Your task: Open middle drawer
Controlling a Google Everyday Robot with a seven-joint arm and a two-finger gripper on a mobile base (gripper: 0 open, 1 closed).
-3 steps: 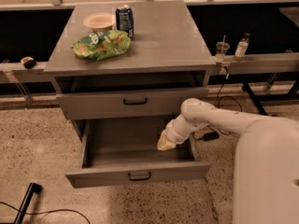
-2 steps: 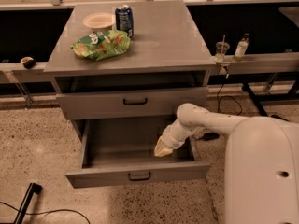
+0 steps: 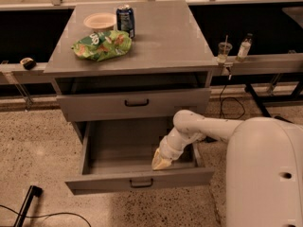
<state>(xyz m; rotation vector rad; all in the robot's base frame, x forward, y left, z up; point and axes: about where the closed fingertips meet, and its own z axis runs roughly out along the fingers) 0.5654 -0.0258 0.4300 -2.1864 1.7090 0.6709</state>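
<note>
The middle drawer (image 3: 94,183) is a wide, shallow grey drawer with a small black bar handle (image 3: 141,183). It stands pulled far out of the cabinet and its inside looks empty. My gripper (image 3: 161,163) is at the end of the white arm (image 3: 199,126). It reaches down into this drawer at the right, just behind the drawer's front panel, with its tan tip low near the drawer floor. The drawer above (image 3: 94,107) is partly open and has its own black handle (image 3: 136,103). Any drawer below is hidden.
On the cabinet top (image 3: 165,37) lie a green chip bag (image 3: 102,45), a paper bowl (image 3: 99,21) and a blue can (image 3: 126,20). A cup (image 3: 224,51) and a bottle (image 3: 244,47) stand on the right ledge. My white base (image 3: 265,174) fills the lower right. A black cable (image 3: 28,207) lies on the floor.
My gripper has moved down and toward the drawer's front panel, slightly left, inside the open drawer. The drawer is pulled out a little further than before.
</note>
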